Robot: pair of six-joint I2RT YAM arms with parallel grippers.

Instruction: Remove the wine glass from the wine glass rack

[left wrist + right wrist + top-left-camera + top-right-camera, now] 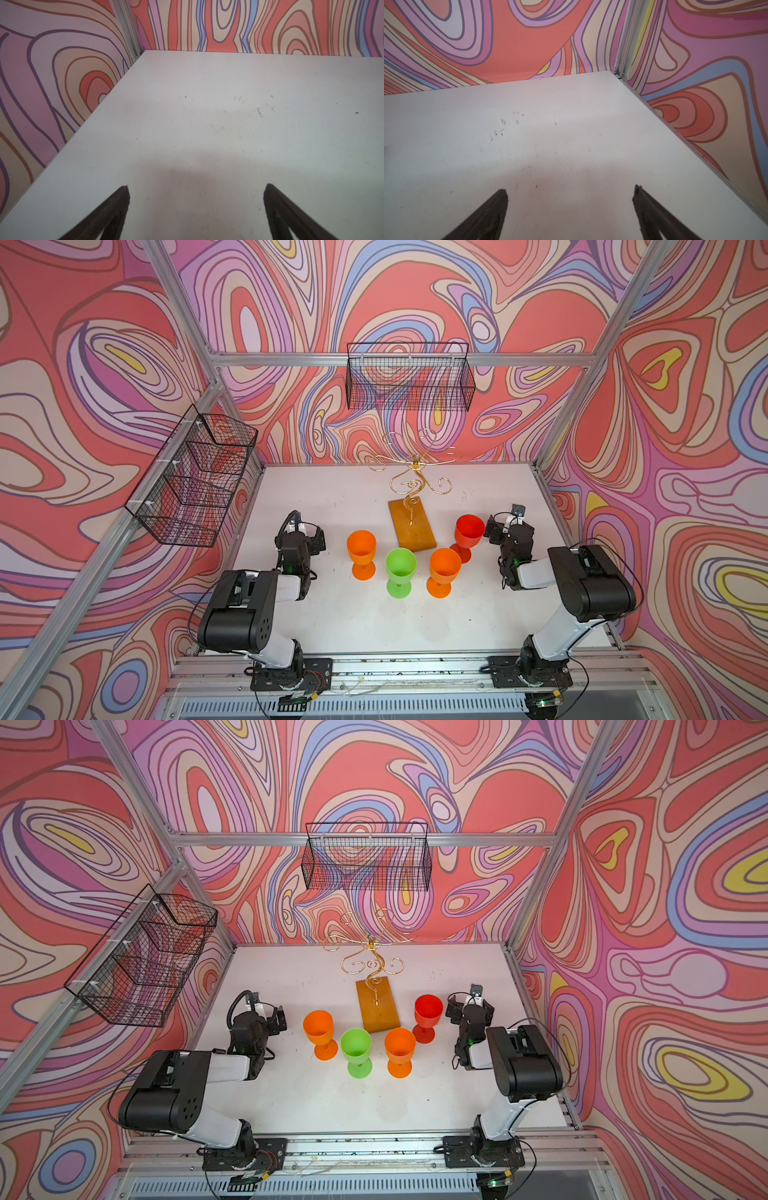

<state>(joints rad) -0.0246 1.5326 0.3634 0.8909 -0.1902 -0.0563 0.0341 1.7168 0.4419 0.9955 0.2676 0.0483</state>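
Left pincer (196, 190) is released, jaws spread wide over bare worktop (332, 622), nothing between them. I see it well left of the wine glass rack (415, 465).

Left of the rack's wooden base (412, 531) stands an orange wine glass (361, 549), upright, apart from the base. The green wine glass (401, 566) is upright just off the base's near left corner. The rack itself sits mid-worktop, with its gold wire hooks toward the back wall.

The second orange wine glass (444, 566) is upright just off the base's near right corner. The red wine glass (469, 529) is upright just right of the base. All four glasses are on the worktop, off the rack, in both top views.

Right pincer (570, 192) is released too, jaws wide, holding nothing, with only worktop between them. In a top view it sits right of the base, just beside the red glass. I can't tell if it touches the bowl.
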